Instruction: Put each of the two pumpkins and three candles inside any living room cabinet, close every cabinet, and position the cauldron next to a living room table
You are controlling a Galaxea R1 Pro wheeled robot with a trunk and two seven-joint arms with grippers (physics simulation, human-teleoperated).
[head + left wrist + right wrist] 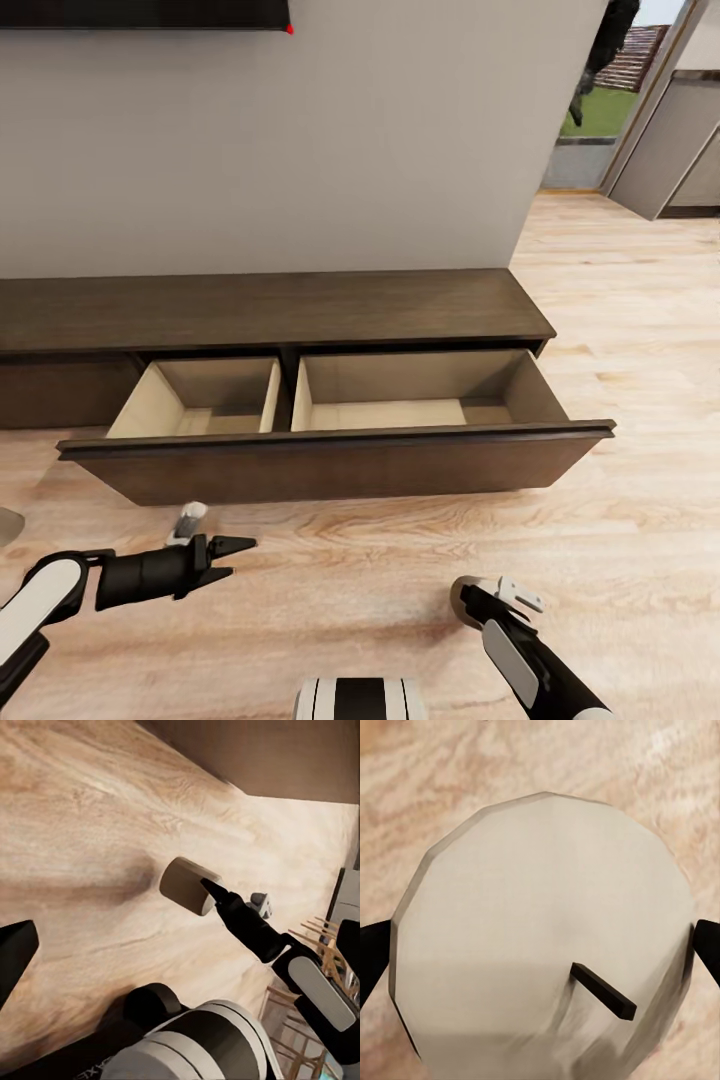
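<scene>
Our right gripper (462,598) is clamped on a candle (544,937); our left gripper (235,558) hangs apart before the cabinet (330,465)

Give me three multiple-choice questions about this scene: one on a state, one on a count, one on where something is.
1. The cabinet's wide drawer is:
A. shut
B. pulled open
C. lying on the floor

2. How many compartments does the drawer show?
A. one
B. four
C. two

3. The candle is:
A. between the right tool's fingers
B. on the cabinet top
C. in the drawer

Answers:
1. B, because the drawer front stands out from the cabinet in the head view and the pale interior is exposed.
2. C, because one divider splits the interior into a left and a right compartment.
3. A, because the right wrist view shows a dark finger on each side of the candle, above the wood floor.
</scene>
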